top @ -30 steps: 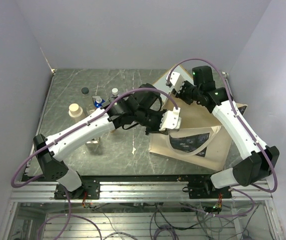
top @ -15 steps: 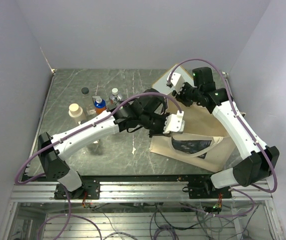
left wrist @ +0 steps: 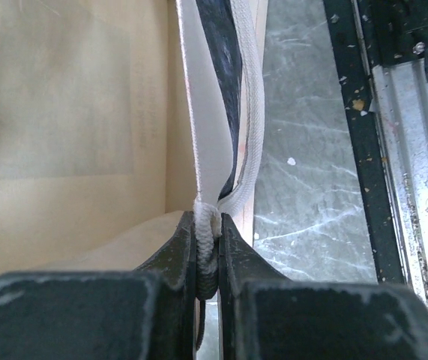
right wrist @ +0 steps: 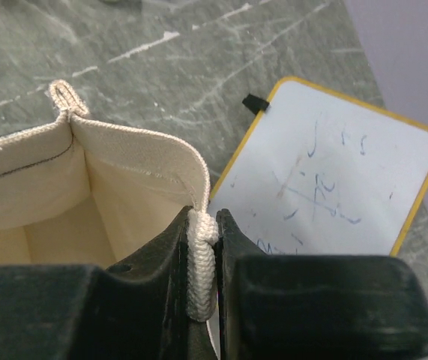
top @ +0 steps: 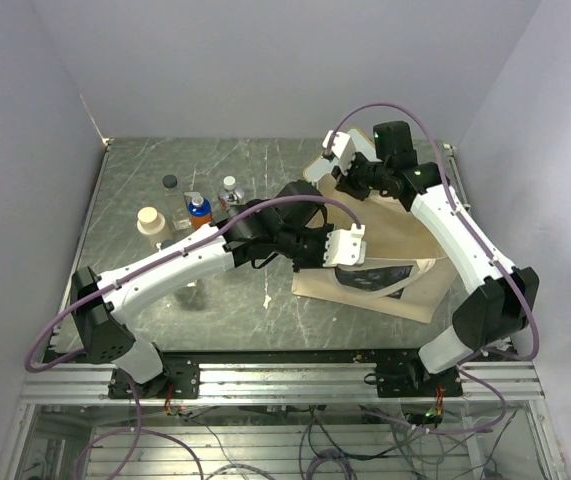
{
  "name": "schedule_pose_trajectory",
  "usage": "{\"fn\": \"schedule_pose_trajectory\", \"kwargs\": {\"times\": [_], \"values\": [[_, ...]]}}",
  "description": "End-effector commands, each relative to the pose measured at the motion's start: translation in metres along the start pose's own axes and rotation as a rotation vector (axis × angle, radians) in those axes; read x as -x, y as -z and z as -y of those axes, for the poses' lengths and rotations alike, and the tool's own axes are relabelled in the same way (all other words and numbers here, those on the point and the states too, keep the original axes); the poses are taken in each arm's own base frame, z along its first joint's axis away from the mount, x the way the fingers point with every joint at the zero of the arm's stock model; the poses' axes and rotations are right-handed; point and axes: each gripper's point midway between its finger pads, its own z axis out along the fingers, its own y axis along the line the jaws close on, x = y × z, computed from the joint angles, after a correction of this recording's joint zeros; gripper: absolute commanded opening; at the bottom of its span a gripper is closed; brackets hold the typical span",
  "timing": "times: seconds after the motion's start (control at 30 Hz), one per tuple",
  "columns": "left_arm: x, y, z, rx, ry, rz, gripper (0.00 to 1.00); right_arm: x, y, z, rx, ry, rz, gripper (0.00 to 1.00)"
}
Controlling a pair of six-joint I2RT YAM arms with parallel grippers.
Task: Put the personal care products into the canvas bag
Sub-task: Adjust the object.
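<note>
- Overhead, the bag point(top: 405, 250) is lying on the right half of the table point(top: 245, 160), its mouth gaping between the two arms. The left claw point(top: 350, 262) is reaching to the near rim and the right claw point(top: 333, 175) to the far corner, but from here I cannot tell how either pair of jaws is standing. Only this view is showing the products. An orange bottle point(top: 199, 210), a silver-capped bottle point(top: 229, 187), a black-capped bottle point(top: 170, 185) and a cream cylinder point(top: 149, 220) are standing grouped at the left of the table, well apart from the bag and outside it. The left arm is stretching across just in front of them.
- From the left wrist, the left claw point(left wrist: 208, 225) is clenching the bag's rim, where the white strap point(left wrist: 249, 112) is running up from the jaws. The jaws are nearly touching, with only cloth between them. The bag's bare cream inside is filling the left, and the metal rail point(left wrist: 401, 150) is running down the right.
- From the right wrist, the right claw point(right wrist: 202, 225) is likewise pinching a bunched fold of the bag's rim, jaws almost shut. Here the board point(right wrist: 333, 172) is showing more fully, lying flat just beside that corner.
</note>
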Motion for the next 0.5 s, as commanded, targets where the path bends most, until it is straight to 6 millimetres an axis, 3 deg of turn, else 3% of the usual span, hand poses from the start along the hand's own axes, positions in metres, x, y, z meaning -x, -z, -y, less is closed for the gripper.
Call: {"fn": "schedule_pose_trajectory", "kwargs": {"times": [0.0,0.3,0.47], "values": [[-0.006,0.017,-0.011,0.078,-0.018,-0.040,0.07,0.033,-0.016,0.011,0.017,0.041,0.114,0.09],[-0.020,0.014,-0.016,0.083,0.007,-0.089,0.10,0.037,-0.037,0.019,0.043,0.048,0.108,0.22],[-0.013,0.013,-0.015,0.071,0.022,-0.066,0.24,0.035,-0.032,0.023,0.014,0.043,0.089,0.34]]}}
